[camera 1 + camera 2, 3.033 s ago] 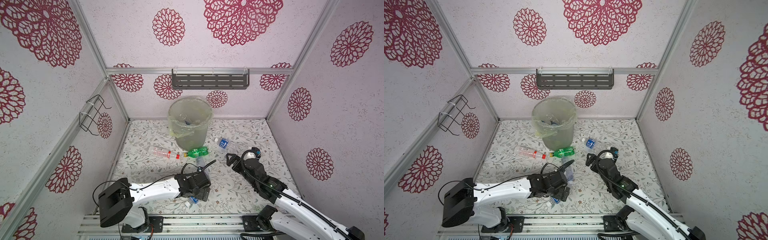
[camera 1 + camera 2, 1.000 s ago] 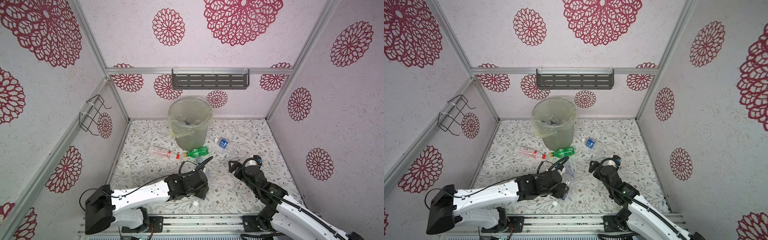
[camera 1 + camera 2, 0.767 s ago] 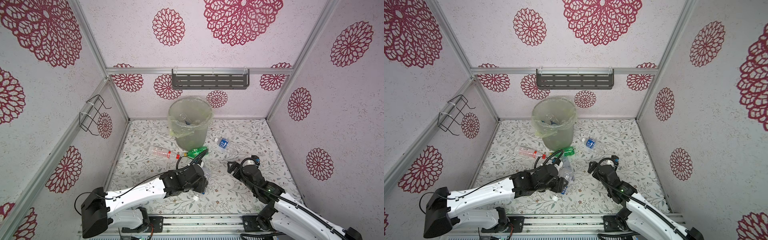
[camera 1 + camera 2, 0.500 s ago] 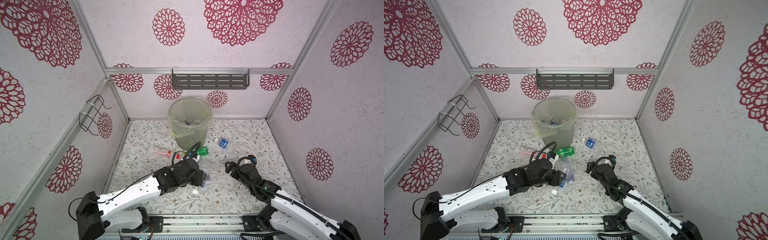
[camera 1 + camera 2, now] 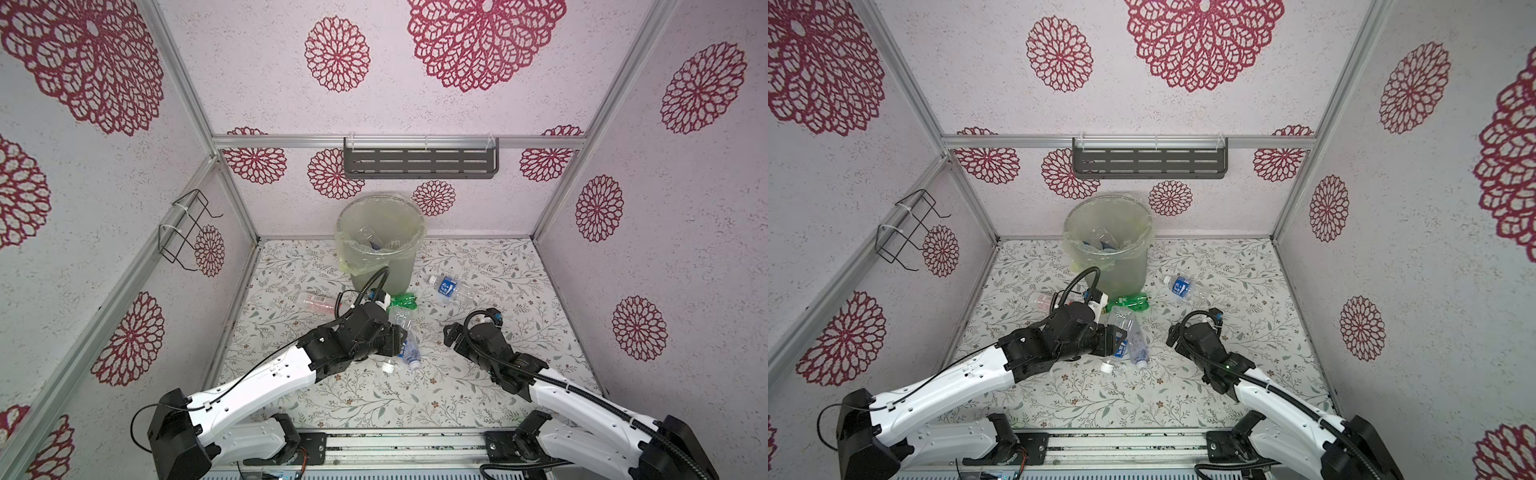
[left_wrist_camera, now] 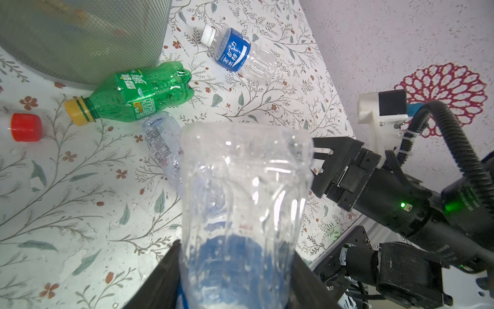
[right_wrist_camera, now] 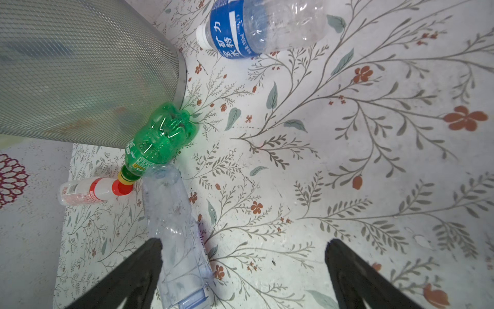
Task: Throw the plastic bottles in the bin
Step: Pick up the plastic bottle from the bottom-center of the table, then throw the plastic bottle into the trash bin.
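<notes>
My left gripper (image 5: 395,337) (image 6: 235,267) is shut on a clear plastic bottle (image 5: 401,322) (image 6: 240,192) with a blue label. It is held off the floor with its white cap (image 5: 388,366) hanging low. Another clear bottle (image 6: 160,139) lies under it. A green bottle (image 5: 401,300) (image 7: 160,136) with a yellow cap rests against the foot of the bin (image 5: 382,266) (image 5: 1119,270). A red-capped bottle (image 5: 318,301) lies to its left and a blue-labelled one (image 5: 451,288) to its right. Several bottles show inside the bin. My right gripper (image 5: 451,336) (image 7: 243,242) stands open above the floor.
A dark slotted shelf (image 5: 419,163) hangs on the back wall above the bin. A black wire rack (image 5: 187,228) sticks out from the left wall. Patterned walls close in the floral floor (image 5: 478,386) on three sides.
My left gripper has risen from the floor with the clear bottle and moved toward the bin. The right arm has shifted a little and stayed open.
</notes>
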Action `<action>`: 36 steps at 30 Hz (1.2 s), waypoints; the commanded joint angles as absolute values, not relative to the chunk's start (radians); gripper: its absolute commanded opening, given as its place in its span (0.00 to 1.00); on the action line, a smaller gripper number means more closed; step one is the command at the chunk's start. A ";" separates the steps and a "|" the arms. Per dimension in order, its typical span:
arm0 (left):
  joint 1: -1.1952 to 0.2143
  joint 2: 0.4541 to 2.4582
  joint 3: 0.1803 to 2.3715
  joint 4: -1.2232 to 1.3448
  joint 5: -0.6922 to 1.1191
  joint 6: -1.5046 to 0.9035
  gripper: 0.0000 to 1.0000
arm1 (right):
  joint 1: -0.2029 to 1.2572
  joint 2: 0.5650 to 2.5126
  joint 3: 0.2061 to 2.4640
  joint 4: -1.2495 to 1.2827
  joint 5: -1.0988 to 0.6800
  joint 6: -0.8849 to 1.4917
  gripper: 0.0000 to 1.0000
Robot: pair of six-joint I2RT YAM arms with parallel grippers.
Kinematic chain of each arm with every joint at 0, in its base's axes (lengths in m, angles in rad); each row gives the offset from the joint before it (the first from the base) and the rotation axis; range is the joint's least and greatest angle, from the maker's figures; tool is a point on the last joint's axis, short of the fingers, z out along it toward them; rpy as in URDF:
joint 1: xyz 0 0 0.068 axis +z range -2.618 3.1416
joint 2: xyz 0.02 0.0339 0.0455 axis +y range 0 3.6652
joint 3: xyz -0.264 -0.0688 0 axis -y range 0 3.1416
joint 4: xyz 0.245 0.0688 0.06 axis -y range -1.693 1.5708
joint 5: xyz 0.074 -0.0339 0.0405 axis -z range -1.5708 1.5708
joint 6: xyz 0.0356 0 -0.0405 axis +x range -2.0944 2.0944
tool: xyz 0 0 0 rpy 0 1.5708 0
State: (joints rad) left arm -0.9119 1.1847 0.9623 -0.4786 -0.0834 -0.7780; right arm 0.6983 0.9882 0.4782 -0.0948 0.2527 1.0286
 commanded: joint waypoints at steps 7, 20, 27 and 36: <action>-0.849 1.107 0.994 -0.500 -0.113 -0.763 0.55 | 0.695 1.092 0.587 -0.051 0.226 0.954 0.99; -0.771 1.076 1.166 -0.605 -0.138 -0.704 0.55 | 0.695 1.271 0.640 0.017 0.121 0.971 0.99; -0.715 1.047 1.253 -0.627 -0.201 -0.675 0.55 | 0.695 1.296 0.649 0.012 0.097 0.968 0.99; -0.613 1.010 1.318 -0.654 -0.235 -0.644 0.56 | 0.695 1.287 0.647 0.000 0.092 0.963 0.99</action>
